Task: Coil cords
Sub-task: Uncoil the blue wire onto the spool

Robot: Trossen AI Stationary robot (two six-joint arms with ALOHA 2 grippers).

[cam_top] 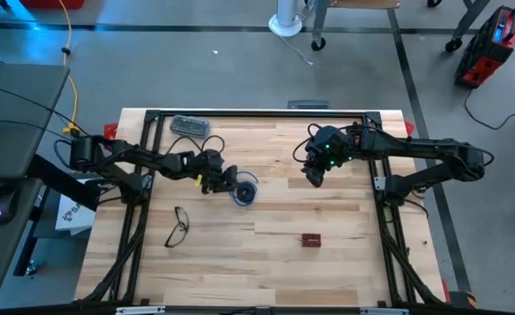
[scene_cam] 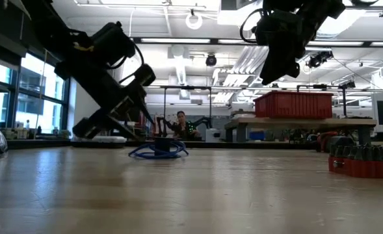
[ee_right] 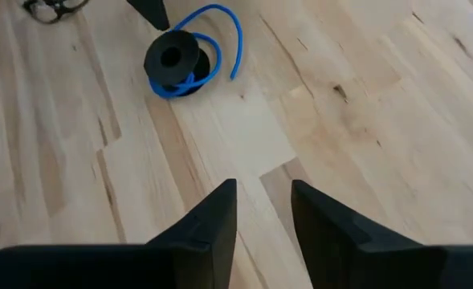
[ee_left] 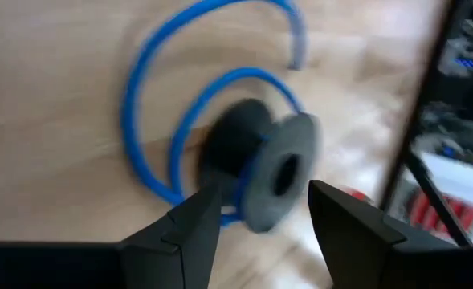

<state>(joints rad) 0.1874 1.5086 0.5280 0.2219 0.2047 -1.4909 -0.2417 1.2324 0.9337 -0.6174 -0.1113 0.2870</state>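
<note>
The coiling looks barely begun: the blue cable (cam_top: 244, 190), partly wound on a dark spool (ee_right: 172, 58), lies near the table's (cam_top: 327, 262) middle with loose loops and a free tail. The left gripper (ee_left: 256, 221) sits low just left of it, fingers parted, gripping nothing, the spool just ahead between them. Next, it probably needs to grip the spool. The right gripper (ee_right: 262, 210) waits raised, well to the right, slightly parted and empty.

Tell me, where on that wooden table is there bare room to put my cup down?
Free: the wide front strip of the table, and the stretch between the eyeglasses and the small red-brown block. The middle is also bare under the raised right end effector. Crowded: around the blue cord, where the open left end effector works.
</note>
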